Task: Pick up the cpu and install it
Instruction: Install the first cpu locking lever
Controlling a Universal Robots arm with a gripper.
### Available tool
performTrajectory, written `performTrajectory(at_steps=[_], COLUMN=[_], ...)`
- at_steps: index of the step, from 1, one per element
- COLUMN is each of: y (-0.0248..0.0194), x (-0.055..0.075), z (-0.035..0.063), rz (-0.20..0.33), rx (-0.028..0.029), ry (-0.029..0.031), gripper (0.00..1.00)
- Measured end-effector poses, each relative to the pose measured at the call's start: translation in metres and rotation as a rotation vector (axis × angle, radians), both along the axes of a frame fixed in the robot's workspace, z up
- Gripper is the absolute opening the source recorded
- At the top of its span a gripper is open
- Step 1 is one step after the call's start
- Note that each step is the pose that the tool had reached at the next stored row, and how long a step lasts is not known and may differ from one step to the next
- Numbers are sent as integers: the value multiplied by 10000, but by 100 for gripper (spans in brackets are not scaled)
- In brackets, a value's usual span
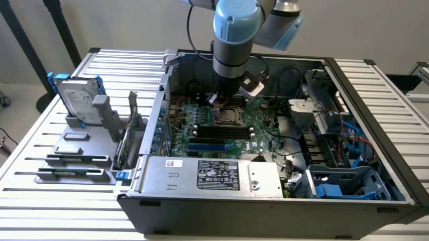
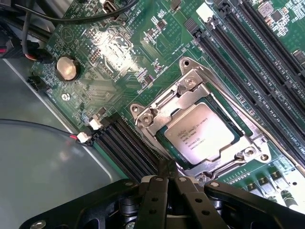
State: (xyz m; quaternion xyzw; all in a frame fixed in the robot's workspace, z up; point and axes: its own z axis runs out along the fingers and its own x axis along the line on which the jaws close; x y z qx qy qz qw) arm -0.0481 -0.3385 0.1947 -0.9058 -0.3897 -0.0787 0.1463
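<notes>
Silver-topped, the cpu (image 2: 202, 135) is sitting in the socket frame (image 2: 190, 102) at centre frame, apparently seated, while the end effector (image 2: 167, 183), fingers pressed together and empty, is hovering just beside it, risking scraping the socket edge.

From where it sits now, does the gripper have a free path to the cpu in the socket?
Probably yes. The gripper, shut and empty, hangs just beside the cpu, which lies face up in the open socket frame on the motherboard. Nothing covers the chip; only the frame's metal edges crowd it.
</notes>
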Motion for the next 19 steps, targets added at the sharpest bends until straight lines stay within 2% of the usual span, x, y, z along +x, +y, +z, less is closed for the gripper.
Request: performTrajectory(at_steps=[5,10,19], y=[22,26,20], x=[2,1,-55], z=[0,2,79], rz=[-35,-57,-62], rx=[1,2,4], ry=[0,2,14], gripper=[11,11,11])
